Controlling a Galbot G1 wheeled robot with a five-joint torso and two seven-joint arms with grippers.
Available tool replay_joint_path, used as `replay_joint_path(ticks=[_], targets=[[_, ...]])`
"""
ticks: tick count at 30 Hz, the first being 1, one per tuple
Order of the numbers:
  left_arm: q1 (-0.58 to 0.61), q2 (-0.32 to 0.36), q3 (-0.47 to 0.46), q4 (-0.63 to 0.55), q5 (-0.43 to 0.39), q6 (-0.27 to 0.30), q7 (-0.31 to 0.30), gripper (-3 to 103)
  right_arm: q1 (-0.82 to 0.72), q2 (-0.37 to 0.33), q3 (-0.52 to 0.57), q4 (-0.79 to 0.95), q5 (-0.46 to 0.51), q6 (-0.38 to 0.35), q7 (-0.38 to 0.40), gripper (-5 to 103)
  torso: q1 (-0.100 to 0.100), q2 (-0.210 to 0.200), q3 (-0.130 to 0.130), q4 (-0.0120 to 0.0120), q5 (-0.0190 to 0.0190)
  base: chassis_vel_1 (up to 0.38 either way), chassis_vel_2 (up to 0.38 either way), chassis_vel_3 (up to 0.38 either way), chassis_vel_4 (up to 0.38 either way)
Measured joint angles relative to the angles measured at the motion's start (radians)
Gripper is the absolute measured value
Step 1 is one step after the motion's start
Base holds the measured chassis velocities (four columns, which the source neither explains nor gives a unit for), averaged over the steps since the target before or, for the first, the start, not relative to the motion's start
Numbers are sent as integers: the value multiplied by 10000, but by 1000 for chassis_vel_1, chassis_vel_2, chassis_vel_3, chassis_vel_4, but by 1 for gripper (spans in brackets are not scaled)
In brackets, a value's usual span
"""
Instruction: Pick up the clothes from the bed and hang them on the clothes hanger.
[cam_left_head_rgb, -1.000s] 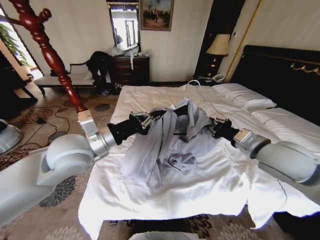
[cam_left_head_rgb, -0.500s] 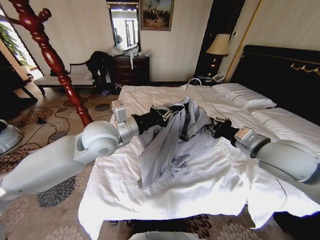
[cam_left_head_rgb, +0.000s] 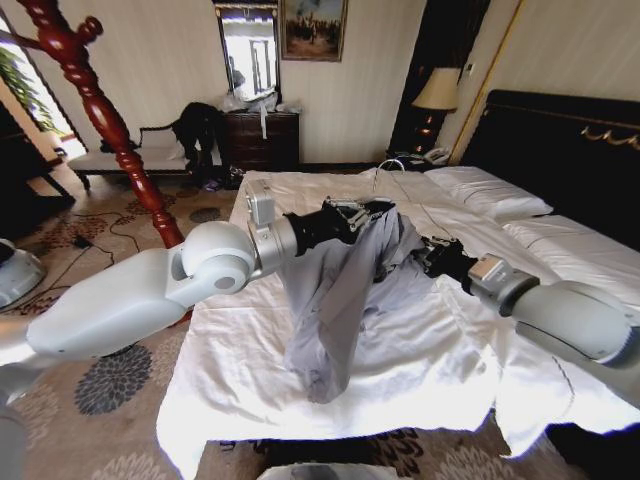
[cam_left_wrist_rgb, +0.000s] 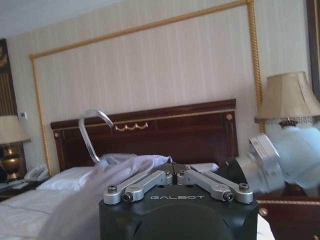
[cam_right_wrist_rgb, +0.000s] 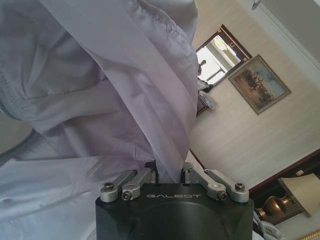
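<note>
The left hand (cam_left_head_rgb: 362, 212) clamps the grey-blue shirt (cam_left_head_rgb: 335, 300), hanging lengthwise toward the bed (cam_left_head_rgb: 440, 370); right hand (cam_left_head_rgb: 428, 254) clamps its far side.

the left gripper (cam_left_head_rgb: 372, 208) has swung toward the headboard, carrying the top of the shirt (cam_left_head_rgb: 345, 290) with it; the shirt, earlier heaped on the bed (cam_left_head_rgb: 420, 370), now hangs in a long drape, its lower end just reaching the duvet; the left elbow has come up.
</note>
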Motion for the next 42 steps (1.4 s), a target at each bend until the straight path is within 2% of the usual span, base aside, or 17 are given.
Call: replay_joint_path(ticks=[3,5,6,8,9,11,14,19,21,22,23,24,28,29,31,34,42], targets=[[309,419,-19,-381,47,65,85,-2,11,36,41,-13,4,10,1,20,0,0,0,6,-1,0,0,0,0],[727,918,-148,-809,219,111,229,8,24,59,47,-35,4,15,3,20,-1,1,0,5,-1,0,0,0,0],[727,918,-148,-809,219,111,229,8,24,59,47,-35,4,15,3,20,-1,1,0,5,-1,0,0,0,0],[1401,1509,-360,-1257,675,115,412,19,84,72,47,-134,4,44,14,20,0,1,-1,4,0,0,0,0,0],[1401,1509,-360,-1257,675,115,412,19,84,72,47,-134,4,44,14,20,0,1,-1,4,0,0,0,0,0],[2108,1943,-614,-1619,1119,117,486,24,155,60,48,-222,6,81,33,20,0,1,0,5,0,0,0,0,0],[3161,2536,-1056,-1997,2089,102,576,41,241,7,93,-239,111,100,62,20,-1,1,-1,5,-2,0,0,0,0],[4019,2940,-1652,-2247,2892,69,733,52,263,-41,107,-137,244,99,99,20,-1,1,-1,4,-2,0,0,0,0],[4458,3144,-2071,-2422,3131,64,771,63,255,-40,107,-128,244,99,113,20,-1,1,-1,1,0,0,0,0,0],[4661,3211,-2267,-2478,3194,61,784,63,248,-29,107,-130,238,99,115,20,-1,1,-1,0,0,0,0,0,0],[5186,3461,-2738,-2639,3342,22,823,74,228,17,103,-142,211,106,120,20,-1,1,-1,2,0,0,0,0,0],[5186,3461,-2738,-2639,3342,22,823,74,228,17,103,-142,211,106,120,20,-1,1,-1,2,0,0,0,0,0],[6216,4053,-3615,-3035,3330,-290,713,90,203,269,92,-143,9,192,116,20,-2,2,-1,6,2,0,0,0,0],[6216,4053,-3615,-3035,3330,-290,713,90,203,269,92,-143,9,192,116,20,-2,2,-1,6,2,0,0,0,0],[7187,3981,-4780,-3064,3124,-347,505,98,205,468,97,-144,-123,266,90,20,-1,2,-1,0,3,0,0,0,0],[8647,3842,-5857,-3066,2779,-468,23,100,166,776,138,-126,-259,333,76,20,-1,1,0,4,1,0,0,0,0],[8892,3555,-6477,-3051,1811,-626,-762,100,53,1165,145,-79,-662,494,51,20,-1,1,0,1,3,0,0,0,0]])
